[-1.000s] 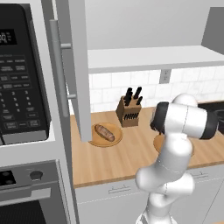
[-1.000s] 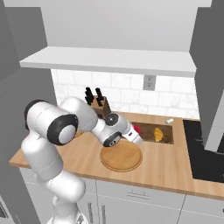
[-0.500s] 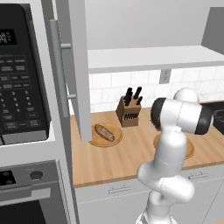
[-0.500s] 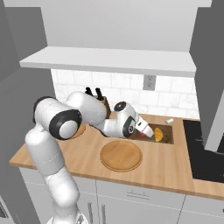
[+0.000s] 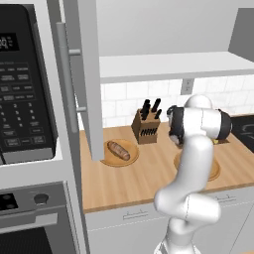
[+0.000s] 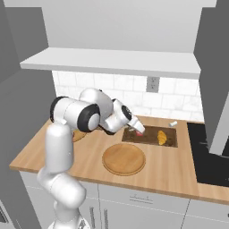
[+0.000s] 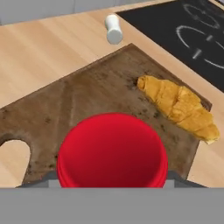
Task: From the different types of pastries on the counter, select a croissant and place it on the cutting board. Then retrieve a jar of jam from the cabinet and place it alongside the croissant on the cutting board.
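Observation:
The jar of jam [image 7: 113,148] has its red lid facing the hand camera, and my gripper [image 6: 139,129] is shut on it. It hangs just over the left part of the dark cutting board [image 7: 87,100], whether touching I cannot tell. The golden croissant [image 7: 179,107] lies on the board's right half, a short way from the jar. From the right base camera the jar [image 6: 140,131] sits left of the croissant [image 6: 162,137] on the board [image 6: 150,135]. The brown streaked pastry [image 5: 118,150] rests on a round plate on the counter [image 5: 149,173]. The cabinet door [image 5: 84,74] stands open.
A round light-wood plate [image 6: 124,159] lies on the counter in front of the board. Beyond the board's far edge lies a small white shaker [image 7: 114,29]. The black cooktop [image 6: 210,152] is to the right, a knife block [image 5: 145,129] at the back wall, and the microwave [image 5: 25,84] far left.
The arm has swung right with the jar, from above the round plate to over the left part of the cutting board beside the croissant.

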{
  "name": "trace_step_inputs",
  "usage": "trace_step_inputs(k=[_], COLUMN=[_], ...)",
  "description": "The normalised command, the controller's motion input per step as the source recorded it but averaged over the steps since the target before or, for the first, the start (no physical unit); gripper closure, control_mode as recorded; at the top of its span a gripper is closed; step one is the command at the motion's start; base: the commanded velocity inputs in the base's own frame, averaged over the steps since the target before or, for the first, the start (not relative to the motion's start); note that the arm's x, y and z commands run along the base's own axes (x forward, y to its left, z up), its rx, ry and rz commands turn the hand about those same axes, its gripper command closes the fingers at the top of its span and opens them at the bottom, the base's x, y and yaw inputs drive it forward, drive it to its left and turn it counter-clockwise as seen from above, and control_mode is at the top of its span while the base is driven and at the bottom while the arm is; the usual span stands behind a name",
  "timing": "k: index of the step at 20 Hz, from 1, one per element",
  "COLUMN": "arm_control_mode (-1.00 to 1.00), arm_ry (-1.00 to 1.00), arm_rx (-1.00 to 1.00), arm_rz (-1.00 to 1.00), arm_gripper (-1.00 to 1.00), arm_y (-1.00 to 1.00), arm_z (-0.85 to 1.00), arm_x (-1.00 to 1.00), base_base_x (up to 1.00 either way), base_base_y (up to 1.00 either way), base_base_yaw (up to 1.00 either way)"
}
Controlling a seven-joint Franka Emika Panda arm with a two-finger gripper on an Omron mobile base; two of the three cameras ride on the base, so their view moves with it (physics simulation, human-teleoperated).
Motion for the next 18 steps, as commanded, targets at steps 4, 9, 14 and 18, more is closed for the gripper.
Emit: trace_step_inputs(k=[4, 9, 14, 18], arm_control_mode=[-1.00, -1.00, -1.00, -1.00], arm_ry=[0.27, 0.36, 0.29, 0.01], arm_rx=[0.00, 0.06, 0.16, 0.11], arm_rz=[-0.06, -0.08, -0.16, -0.01], arm_gripper=[1.00, 1.00, 1.00, 1.00], arm_y=[-0.28, -0.42, -0.74, -0.13], arm_z=[0.84, 0.64, 0.06, -0.60], arm_x=[0.89, 0.21, -0.18, 0.02], base_base_x=[0.00, 0.00, 0.00, 0.00], base_base_y=[0.00, 0.00, 0.00, 0.00], base_base_yaw=[0.00, 0.00, 0.00, 0.00])
